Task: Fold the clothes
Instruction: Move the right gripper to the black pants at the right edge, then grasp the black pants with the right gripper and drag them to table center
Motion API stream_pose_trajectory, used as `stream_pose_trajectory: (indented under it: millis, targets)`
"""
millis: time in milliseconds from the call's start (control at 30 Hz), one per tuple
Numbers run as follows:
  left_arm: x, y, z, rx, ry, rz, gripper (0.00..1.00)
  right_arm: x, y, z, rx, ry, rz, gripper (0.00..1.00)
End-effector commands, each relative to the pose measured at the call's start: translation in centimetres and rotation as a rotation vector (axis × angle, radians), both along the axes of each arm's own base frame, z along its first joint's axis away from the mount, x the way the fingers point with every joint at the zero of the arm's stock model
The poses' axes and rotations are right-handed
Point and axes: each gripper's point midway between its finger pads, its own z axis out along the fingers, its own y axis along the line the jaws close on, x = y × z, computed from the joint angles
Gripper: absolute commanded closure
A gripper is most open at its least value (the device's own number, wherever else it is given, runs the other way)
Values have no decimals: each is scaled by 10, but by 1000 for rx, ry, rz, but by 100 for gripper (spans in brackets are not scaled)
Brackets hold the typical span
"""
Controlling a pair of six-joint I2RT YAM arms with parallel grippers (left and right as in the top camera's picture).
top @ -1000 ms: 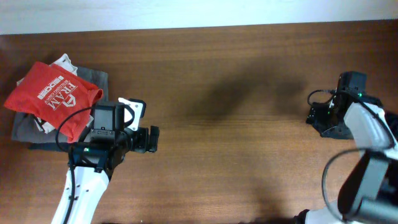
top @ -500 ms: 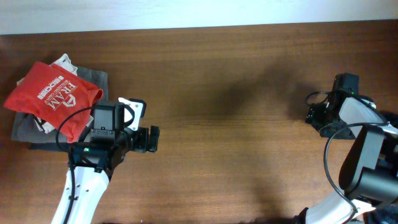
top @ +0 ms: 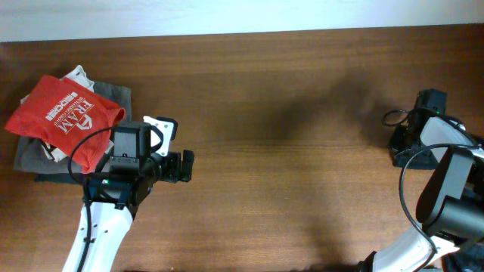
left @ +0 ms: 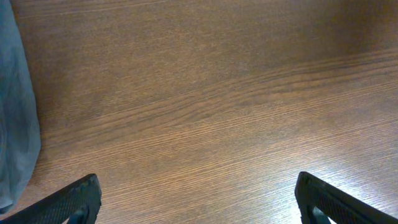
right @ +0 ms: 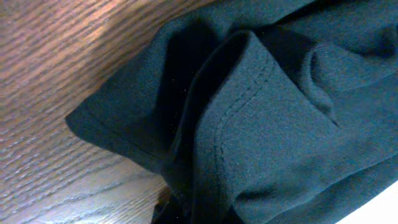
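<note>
While the right gripper [top: 404,147] pinches the black leggings [right: 273,124] on the table [top: 272,189], the left gripper [left: 196,193] hangs wide open beside the red T-shirt [top: 64,121] atop grey garments [top: 113,94].

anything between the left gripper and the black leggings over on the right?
Nothing. Overhead shows bare table wood from the left gripper across to the leggings at the far right. The red T-shirt pile lies on the gripper's other side.

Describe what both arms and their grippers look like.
Both arms have white shell links with black joints. The left arm carries a black camera block and a black left gripper with ribbed fingers. The right arm has a looping black cable and a black right gripper.
</note>
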Motion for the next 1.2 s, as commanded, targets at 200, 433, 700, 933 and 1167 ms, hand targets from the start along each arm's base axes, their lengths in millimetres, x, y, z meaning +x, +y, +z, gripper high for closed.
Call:
stream_pose_trajectory:
  millis: [200, 433, 700, 933, 1167]
  targets:
    - [13, -2, 14, -19, -57, -3, 1, 128, 45, 93, 72, -370, 179, 96]
    - [17, -3, 17, -22, -78, -4, 1, 207, 31, 270, -43, -797, 141, 80]
    - [16, -3, 17, -22, -76, -3, 1, 144, 9, 250, -47, -505, 79, 1]
    - [14, -3, 15, -24, -66, -5, 1, 45, -7, 203, -4, -94, -30, 1]
    - [14, -3, 15, -23, -65, -5, 1, -4, 23, 167, 179, 134, 167, 1]
